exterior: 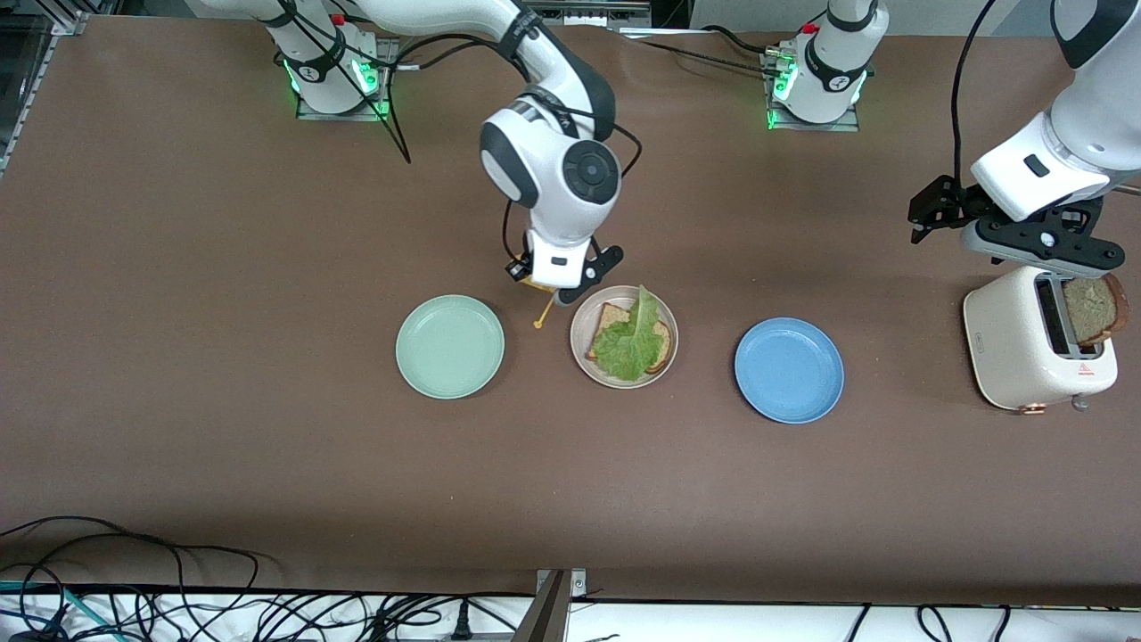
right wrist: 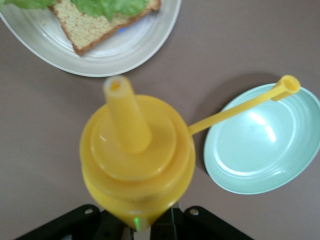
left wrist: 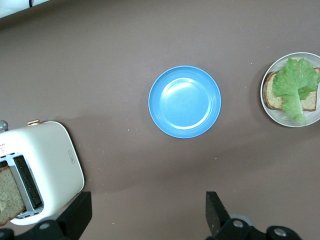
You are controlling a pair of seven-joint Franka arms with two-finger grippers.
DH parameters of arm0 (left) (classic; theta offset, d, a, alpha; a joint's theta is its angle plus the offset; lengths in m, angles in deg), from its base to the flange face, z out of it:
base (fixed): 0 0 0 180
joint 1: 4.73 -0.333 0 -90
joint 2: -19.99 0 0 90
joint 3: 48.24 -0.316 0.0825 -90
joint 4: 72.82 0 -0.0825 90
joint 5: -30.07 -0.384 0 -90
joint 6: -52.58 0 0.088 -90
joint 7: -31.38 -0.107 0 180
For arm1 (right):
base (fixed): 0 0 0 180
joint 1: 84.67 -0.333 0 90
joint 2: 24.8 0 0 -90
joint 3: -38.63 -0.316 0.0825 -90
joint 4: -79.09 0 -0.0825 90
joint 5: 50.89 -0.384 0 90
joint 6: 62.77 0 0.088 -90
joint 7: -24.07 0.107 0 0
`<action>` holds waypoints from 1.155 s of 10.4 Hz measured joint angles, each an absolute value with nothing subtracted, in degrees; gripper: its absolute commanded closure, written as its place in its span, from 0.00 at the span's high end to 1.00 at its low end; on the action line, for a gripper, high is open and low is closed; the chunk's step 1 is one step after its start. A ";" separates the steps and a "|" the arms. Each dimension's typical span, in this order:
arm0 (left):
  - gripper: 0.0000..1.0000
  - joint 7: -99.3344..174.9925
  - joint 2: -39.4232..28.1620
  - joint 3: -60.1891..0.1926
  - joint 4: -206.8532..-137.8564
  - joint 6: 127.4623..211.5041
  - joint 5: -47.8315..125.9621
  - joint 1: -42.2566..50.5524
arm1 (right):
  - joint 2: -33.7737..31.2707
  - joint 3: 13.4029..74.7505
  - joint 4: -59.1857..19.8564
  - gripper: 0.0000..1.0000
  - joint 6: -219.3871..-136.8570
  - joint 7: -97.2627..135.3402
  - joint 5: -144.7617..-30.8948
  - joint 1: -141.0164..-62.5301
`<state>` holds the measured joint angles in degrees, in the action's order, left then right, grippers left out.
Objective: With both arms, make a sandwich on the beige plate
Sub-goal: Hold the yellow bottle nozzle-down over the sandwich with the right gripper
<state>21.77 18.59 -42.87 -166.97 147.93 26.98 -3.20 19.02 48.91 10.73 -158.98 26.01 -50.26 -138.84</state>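
Landmark for all positions: the beige plate [exterior: 624, 337].

Mint-green plate [exterior: 450, 346]: beside the beige plate, toward the right arm's end of the table; nothing on it.

Right gripper [exterior: 565, 283]: over the table just beside the beige plate's rim, on the side away from the front camera. The jaws are closed around a yellow squeeze bottle [right wrist: 136, 162], nozzle uncapped, tethered cap [right wrist: 288, 85] hanging out to one side.

Beige plate: carries one bread slice [exterior: 619, 332] with a lettuce leaf [exterior: 631, 341] laid over it. The sandwich is unfinished; no top slice.

Blue plate [exterior: 789, 369]: beside the beige plate, toward the left arm's end; bare.

Left gripper [exterior: 1043, 239]: well apart from the beige plate, over the white toaster [exterior: 1038, 337]. Jaws stand wide apart, holding nothing.

Second bread slice [exterior: 1095, 309]: standing in a toaster slot.

Judgement: the step in hand appears to be saucing. Next, the nozzle must be tipped over the lettuce; the left gripper must then descend squarely onto the toaster slice.
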 measured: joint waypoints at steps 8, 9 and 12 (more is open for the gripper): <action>1.00 21.77 18.59 -42.85 -166.92 147.94 26.98 -3.26 | 28.99 49.97 17.83 0.00 -150.81 26.30 -50.24 -142.13; 1.00 21.77 18.59 -42.84 -166.91 147.94 26.98 -3.22 | 29.26 50.01 17.90 0.00 -149.97 26.25 -50.24 -142.29; 1.00 21.77 18.59 -42.83 -166.90 147.94 26.98 -3.19 | 30.92 50.17 19.95 0.00 -147.25 24.97 -50.24 -142.58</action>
